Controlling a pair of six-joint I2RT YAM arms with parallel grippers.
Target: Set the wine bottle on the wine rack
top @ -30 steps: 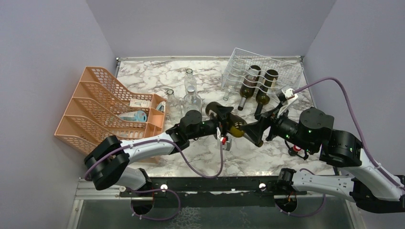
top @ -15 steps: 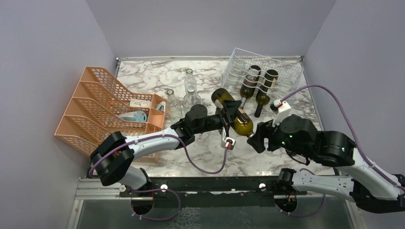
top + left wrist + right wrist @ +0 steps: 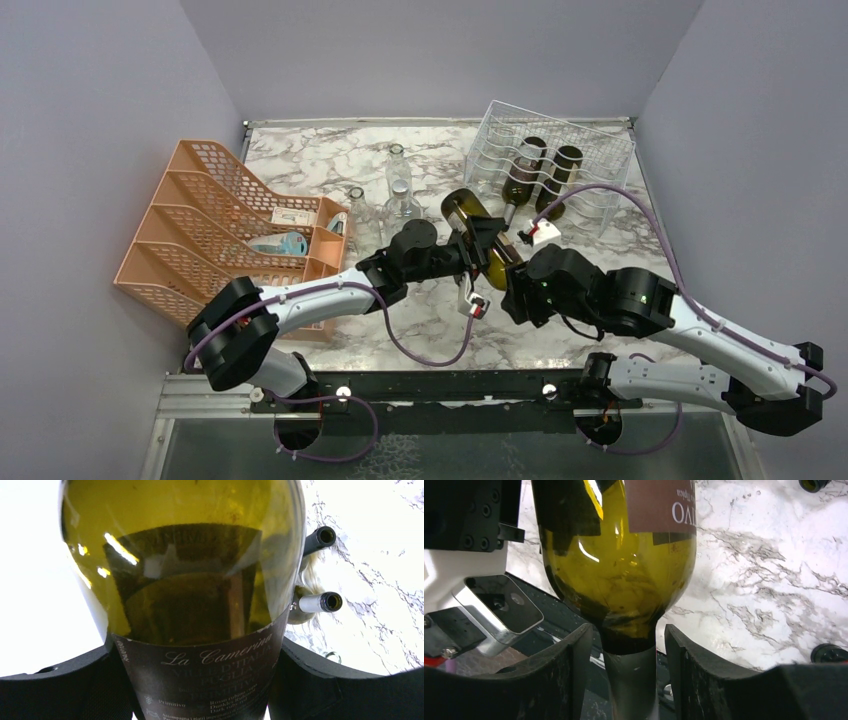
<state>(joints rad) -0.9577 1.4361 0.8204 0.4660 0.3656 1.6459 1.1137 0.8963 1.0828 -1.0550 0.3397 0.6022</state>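
The wine bottle (image 3: 478, 232) is olive-green glass with a dark label and hangs tilted above the table's middle, base toward the back left. My left gripper (image 3: 470, 250) is shut on its labelled body (image 3: 195, 670), one black finger (image 3: 55, 690) on each side. My right gripper (image 3: 510, 285) straddles the bottle's neck (image 3: 631, 685) just below the shoulder. Its jaws are open, with a narrow gap between each finger (image 3: 569, 670) and the neck. The wine rack (image 3: 590, 140), thin white wire, stands at the back right.
Two dark bottles (image 3: 522, 172) (image 3: 556, 178) lie in the rack, necks pointing toward me. Clear glass bottles (image 3: 400, 195) stand behind the left arm. An orange mesh organizer (image 3: 215, 225) fills the left side. Grey walls enclose the table.
The left arm lifted and tilted the bottle, then held still. The right gripper came down onto the bottle's neck and its jaws narrowed around it.
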